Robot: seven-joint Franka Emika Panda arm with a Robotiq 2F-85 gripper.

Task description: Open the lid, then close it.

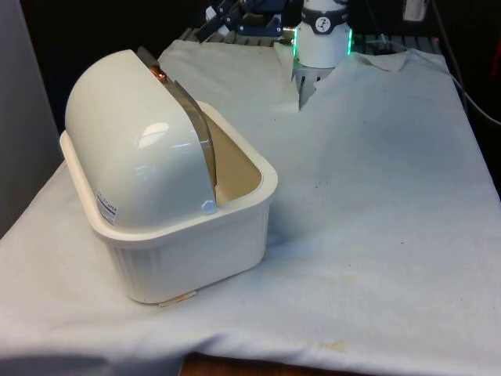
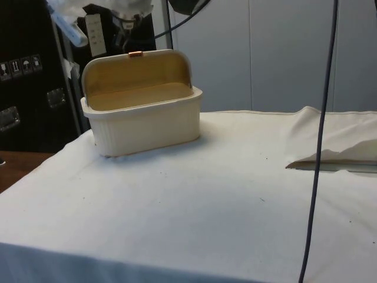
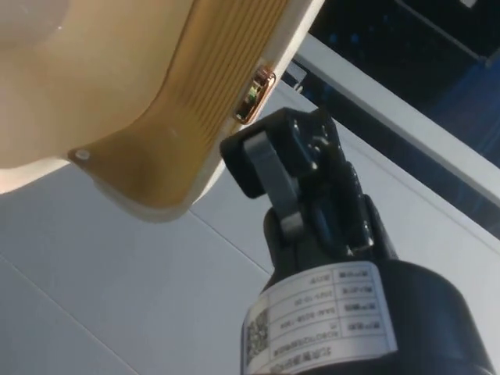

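A cream bread box [image 1: 196, 251] stands on the front view's left, turned partly away. Its rounded roll-top lid [image 1: 133, 149] is rolled back, so the tan inside [image 2: 141, 94] lies open. A small copper handle [image 1: 158, 74] sits on the lid's raised edge. The same handle [image 2: 135, 53] tops the lid in the side view. My gripper [image 3: 277, 141] hangs just beside the copper handle [image 3: 256, 94], shut, with nothing between its fingers and a small gap to the lid [image 3: 156, 117]. From the front, the gripper [image 1: 215, 23] shows above and behind the box.
White cloth [image 1: 376, 196] covers the table, wide and flat on the front view's right. A raised fold of cloth [image 2: 330, 141] lies near the robot's base. A dark cable [image 2: 321, 147] hangs down through the side view.
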